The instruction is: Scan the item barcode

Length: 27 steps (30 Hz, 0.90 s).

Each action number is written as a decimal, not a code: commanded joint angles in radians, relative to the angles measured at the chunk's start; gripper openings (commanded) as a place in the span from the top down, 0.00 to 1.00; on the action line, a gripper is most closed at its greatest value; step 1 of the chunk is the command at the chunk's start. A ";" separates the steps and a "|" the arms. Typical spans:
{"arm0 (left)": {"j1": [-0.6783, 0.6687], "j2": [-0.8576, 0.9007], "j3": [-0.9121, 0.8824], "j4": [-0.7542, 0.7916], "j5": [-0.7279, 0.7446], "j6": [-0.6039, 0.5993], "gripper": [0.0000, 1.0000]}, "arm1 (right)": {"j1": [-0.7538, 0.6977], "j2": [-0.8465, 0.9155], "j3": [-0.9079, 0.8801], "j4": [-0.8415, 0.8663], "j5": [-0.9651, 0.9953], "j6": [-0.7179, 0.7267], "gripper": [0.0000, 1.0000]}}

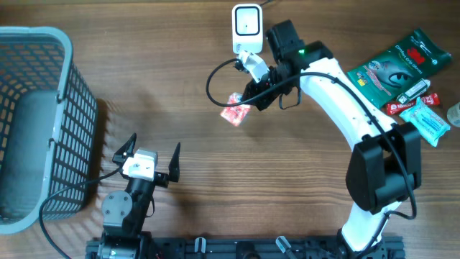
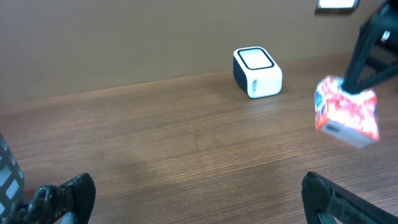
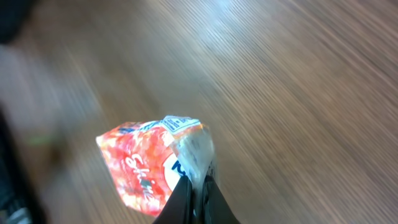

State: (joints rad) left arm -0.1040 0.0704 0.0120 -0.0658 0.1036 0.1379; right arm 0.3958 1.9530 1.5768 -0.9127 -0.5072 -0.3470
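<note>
- From overhead, the right gripper (image 1: 249, 98) is pressed shut on one end of a small red snack packet (image 1: 235, 114), which hangs clear of the wooden table (image 1: 215, 187). The white barcode scanner (image 1: 246, 21) sits just beyond the packet, further from the robot and slightly to its right. The packet's long axis runs roughly across the table, pointing away from the fingers.
- Also from overhead, the right arm is plainly the nearer one. The left gripper (image 1: 154, 147) is spread wide and empty, well apart from the packet and close to the wire basket (image 1: 68, 86). Other goods, a green pouch (image 1: 392, 65) among them, lie at the right edge.
- The left wrist view adds what overhead cannot show: the packet (image 2: 346, 112) is in the air, higher than the scanner (image 2: 257, 73) and off to one side of it. The scanner's window faces upward, so I judge the packet must travel over it, printed side down. A pale patch shows near the packet's lower edge, too blurred to call a barcode.
- The right wrist view shows the grip itself: the fingertips (image 3: 186, 202) meet on the crimped seal, and the packet (image 3: 146, 168) juts away from them over the table. No scanner is in this view.
</note>
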 commanded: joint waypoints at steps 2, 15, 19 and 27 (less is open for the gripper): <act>-0.005 -0.003 -0.006 0.000 0.012 0.012 0.00 | 0.002 0.087 -0.100 0.093 0.100 0.122 0.96; -0.005 -0.003 -0.006 0.000 0.012 0.012 0.00 | 0.002 0.103 -0.097 0.132 0.100 0.371 0.18; -0.005 -0.003 -0.006 0.000 0.012 0.012 0.00 | 0.002 0.103 -0.097 0.110 0.148 0.810 0.28; -0.005 -0.003 -0.006 0.000 0.012 0.012 0.00 | 0.003 0.127 -0.099 0.080 0.283 1.118 0.50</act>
State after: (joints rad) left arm -0.1040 0.0704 0.0120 -0.0658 0.1036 0.1379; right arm 0.3958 2.0575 1.4742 -0.8188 -0.2611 0.6491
